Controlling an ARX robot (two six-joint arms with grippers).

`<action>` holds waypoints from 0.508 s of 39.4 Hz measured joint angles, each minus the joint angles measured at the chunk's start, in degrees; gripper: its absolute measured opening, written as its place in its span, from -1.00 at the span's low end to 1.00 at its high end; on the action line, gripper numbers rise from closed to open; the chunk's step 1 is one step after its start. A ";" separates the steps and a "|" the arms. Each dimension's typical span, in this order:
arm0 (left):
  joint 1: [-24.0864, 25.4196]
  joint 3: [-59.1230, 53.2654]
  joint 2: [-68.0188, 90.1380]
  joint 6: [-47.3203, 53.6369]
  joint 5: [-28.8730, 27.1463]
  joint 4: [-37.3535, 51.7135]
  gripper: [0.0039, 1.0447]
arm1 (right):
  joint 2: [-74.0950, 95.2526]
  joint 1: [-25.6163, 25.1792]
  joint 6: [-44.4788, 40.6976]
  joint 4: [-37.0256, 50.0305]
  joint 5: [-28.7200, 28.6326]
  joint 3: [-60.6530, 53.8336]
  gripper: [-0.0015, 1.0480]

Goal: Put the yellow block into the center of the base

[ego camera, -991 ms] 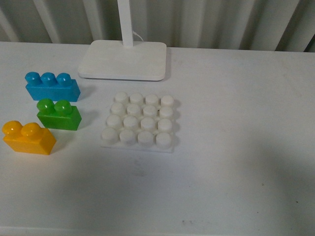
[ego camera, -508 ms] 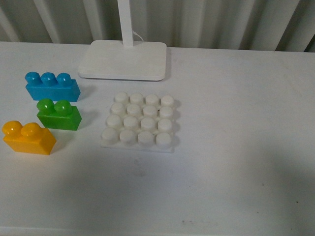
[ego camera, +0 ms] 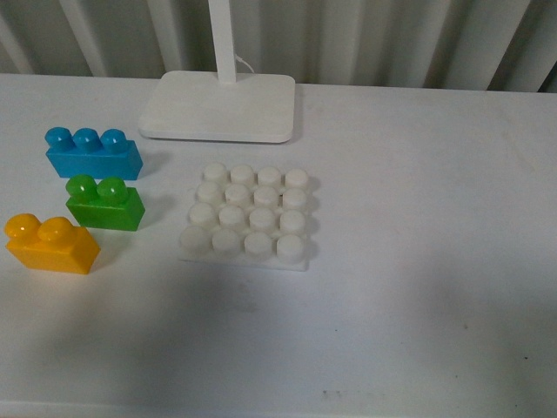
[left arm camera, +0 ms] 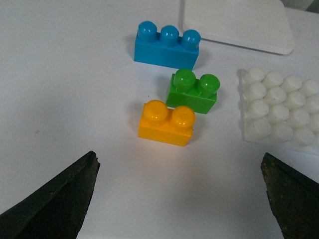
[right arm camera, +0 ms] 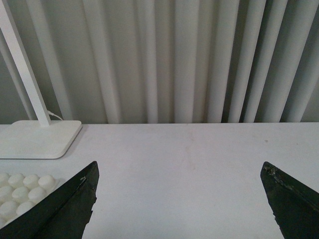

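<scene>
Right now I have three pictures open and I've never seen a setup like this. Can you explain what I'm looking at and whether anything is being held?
This is a robot with two arms, each ending in a two-fingered gripper. One picture comes from a camera on its body, looking over a white table; neither arm shows there. The other two come from cameras on the wrists, and the dark wedges in the corners are the fingers. The left gripper and the right gripper are both open and hold nothing. On the table lie a yellow block, a green brick, a blue brick, a white studded base and a lamp foot.
</scene>
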 joint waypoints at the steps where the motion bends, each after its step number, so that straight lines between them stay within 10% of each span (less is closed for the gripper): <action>1: -0.31 -0.09 2.67 0.04 -0.26 2.40 0.88 | 0.00 0.00 0.00 0.00 0.02 0.00 0.82; 20: -1.73 3.37 41.13 3.52 -1.14 30.51 0.88 | 0.00 0.00 0.00 0.00 0.02 0.00 0.82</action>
